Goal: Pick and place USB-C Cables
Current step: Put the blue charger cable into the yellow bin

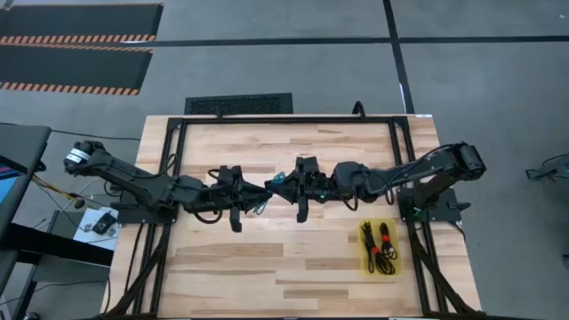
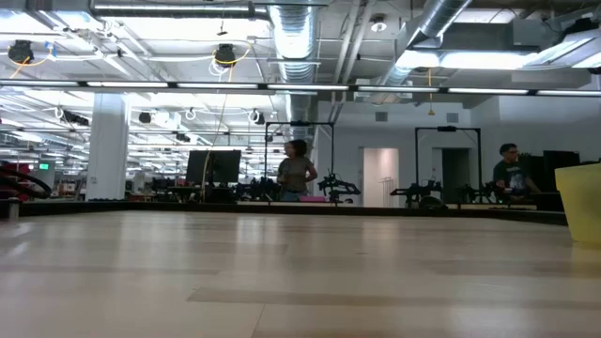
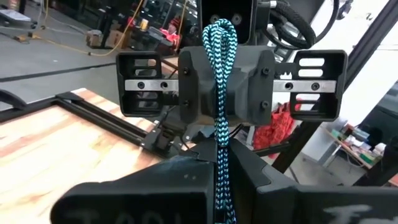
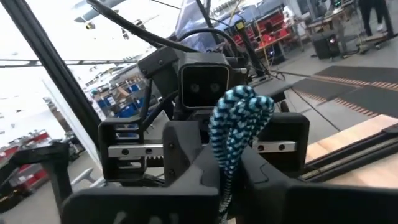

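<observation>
Both arms meet over the middle of the table, fingertips facing each other. The light blue braided USB-C cable [image 1: 269, 188] is between my left gripper [image 1: 258, 193] and my right gripper [image 1: 281, 187], and both are shut on it. In the left wrist view the cable [image 3: 220, 106] rises from my left gripper [image 3: 221, 202] to a loop in front of the right gripper. In the right wrist view the loop [image 4: 239, 118] stands above my right gripper [image 4: 225, 186]. Two black cables with red ties [image 1: 380, 242] lie in a yellow tray [image 1: 364, 264]. The short black cable is not seen. My left gripper pinches the light blue cable bundle [image 3: 221, 180] between its two fingers, coming level from the table's left side. The bundle is lifted clear of the table. Its looped end [image 3: 219, 34] sticks out past the fingertips. My right gripper pinches the same bundle just below its looped end [image 4: 225, 171] between its two fingers, coming level from the table's right side. The loop [image 4: 242, 106] bulges out beyond the fingertips. The cable is clear of the table.
The yellow tray sits on the table's near right part, and its wall [image 2: 582, 202] shows at the right edge of the low view. A black frame [image 1: 284, 120] runs round the wooden table. People stand in the room beyond the table.
</observation>
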You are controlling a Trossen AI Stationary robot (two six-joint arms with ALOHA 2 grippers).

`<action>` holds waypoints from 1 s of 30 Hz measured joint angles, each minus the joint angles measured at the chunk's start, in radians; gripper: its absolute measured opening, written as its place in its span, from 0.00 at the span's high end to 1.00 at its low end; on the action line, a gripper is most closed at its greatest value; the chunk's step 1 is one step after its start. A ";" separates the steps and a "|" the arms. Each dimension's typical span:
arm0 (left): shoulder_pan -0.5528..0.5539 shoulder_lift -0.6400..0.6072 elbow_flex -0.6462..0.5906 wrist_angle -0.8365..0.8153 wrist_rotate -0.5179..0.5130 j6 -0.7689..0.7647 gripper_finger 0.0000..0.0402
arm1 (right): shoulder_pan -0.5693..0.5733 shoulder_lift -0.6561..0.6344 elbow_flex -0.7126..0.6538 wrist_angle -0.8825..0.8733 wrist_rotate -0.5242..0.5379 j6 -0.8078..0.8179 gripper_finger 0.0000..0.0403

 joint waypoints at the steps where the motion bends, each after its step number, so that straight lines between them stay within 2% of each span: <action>1: 0.003 0.000 0.000 -0.004 0.003 0.000 1.00 | 0.000 0.000 0.000 -0.004 0.001 0.010 0.96; 14: 0.023 0.006 0.000 -0.065 -0.001 -0.018 0.92 | -0.018 0.001 -0.001 -0.057 0.038 0.087 0.97; 21: 0.023 0.006 0.001 -0.218 -0.058 -0.092 0.88 | -0.039 -0.019 0.001 -0.186 0.099 0.133 0.97; 25: 0.023 0.005 0.001 -0.269 -0.071 -0.115 0.78 | -0.059 -0.058 0.027 -0.325 0.103 0.150 0.97; 30: 0.028 -0.001 0.001 -0.343 -0.079 -0.139 0.62 | -0.077 -0.117 0.085 -0.641 0.130 0.199 0.97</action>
